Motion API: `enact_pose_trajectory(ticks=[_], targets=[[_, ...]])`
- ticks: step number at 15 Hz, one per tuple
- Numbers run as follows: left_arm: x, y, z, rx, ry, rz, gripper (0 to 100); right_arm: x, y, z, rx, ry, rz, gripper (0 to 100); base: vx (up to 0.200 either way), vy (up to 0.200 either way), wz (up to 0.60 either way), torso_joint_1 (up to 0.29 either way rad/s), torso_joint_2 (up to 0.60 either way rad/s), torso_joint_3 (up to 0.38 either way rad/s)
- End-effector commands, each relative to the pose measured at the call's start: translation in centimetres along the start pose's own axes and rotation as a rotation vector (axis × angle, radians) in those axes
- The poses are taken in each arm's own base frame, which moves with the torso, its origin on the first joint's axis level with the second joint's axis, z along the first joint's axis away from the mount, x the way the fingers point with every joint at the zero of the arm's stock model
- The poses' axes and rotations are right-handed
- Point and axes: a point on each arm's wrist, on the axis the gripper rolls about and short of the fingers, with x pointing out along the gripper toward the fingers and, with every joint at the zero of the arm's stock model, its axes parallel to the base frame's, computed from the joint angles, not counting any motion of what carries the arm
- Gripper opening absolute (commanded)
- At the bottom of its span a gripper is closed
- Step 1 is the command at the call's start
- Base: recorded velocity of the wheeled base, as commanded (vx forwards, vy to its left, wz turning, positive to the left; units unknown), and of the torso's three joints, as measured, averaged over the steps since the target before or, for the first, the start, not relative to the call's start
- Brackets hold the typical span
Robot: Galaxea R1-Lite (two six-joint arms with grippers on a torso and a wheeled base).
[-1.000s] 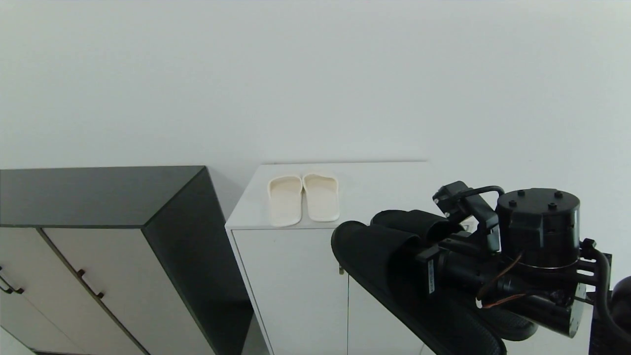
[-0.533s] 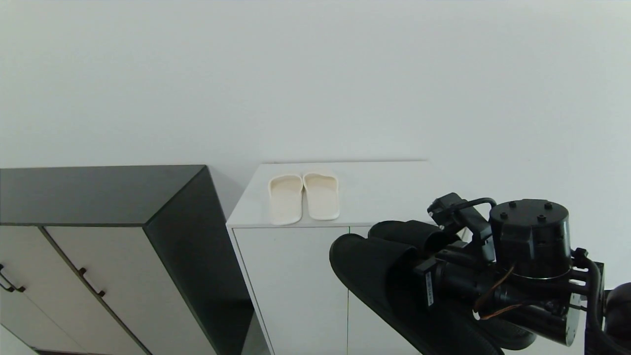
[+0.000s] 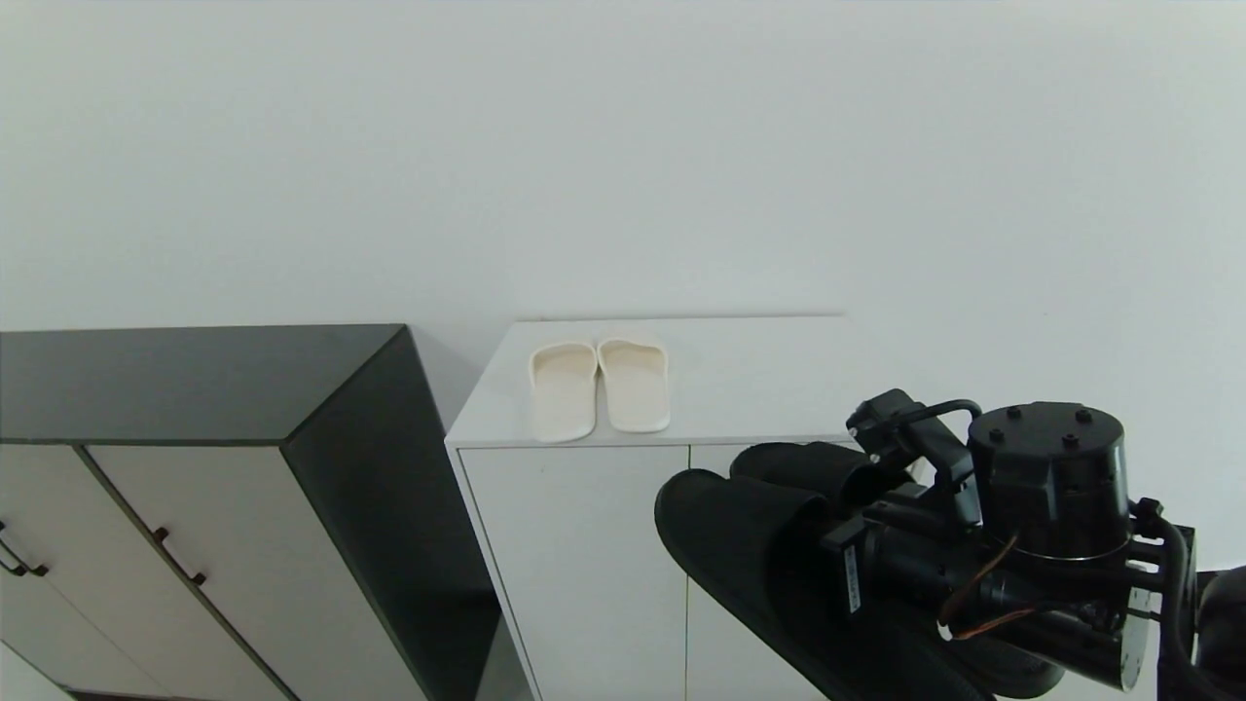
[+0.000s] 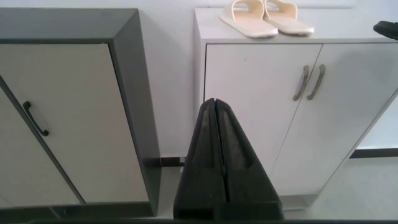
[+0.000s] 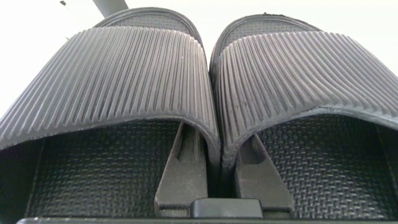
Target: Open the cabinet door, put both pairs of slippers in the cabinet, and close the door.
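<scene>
Head view, right claw [image 3: 839,501] level, pinching black slippers [image 3: 740,531] by straps

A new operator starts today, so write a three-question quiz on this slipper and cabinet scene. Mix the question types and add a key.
1. True or false: both doors of the white cabinet are shut.
2. Where do the cream slippers lie?
A. on top of the white cabinet
B. on the floor
C. inside the cabinet
3. Fill in the colour: the right gripper is shut on a pair of ____ slippers.

Key: 1 true; 2 A; 3 black slippers.
</scene>
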Motion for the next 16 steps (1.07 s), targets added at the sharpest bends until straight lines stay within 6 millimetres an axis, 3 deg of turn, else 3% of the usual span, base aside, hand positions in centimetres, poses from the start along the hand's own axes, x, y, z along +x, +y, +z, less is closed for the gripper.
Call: enact_pose_trajectory(ticks=[1,9,10,16], targets=[[0.01,0.00,0.01,-0.001,0.001,0.000,0,0.02,0.05,-0.06,0.000,-0.005,0.002,0,0.000,0.000,0.00,-0.139,0.33,0.193],[0.01,0.01,0.01,-0.004,0.001,0.004,0,-0.06,0.02,-0.48,-0.036,0.008,0.001,0,0.000,0.000,0.00,-0.212,0.50,0.287],[0.01,0.01,0.01,-0.004,0.001,0.004,100,-0.07,0.01,-0.52,-0.036,0.010,0.001,0,0.000,0.000,0.00,-0.217,0.55,0.320],[0.01,0.00,0.01,-0.002,0.001,0.001,100,-0.04,0.05,-0.61,-0.038,0.013,0.004,0,0.000,0.000,0.00,-0.200,0.52,0.316]])
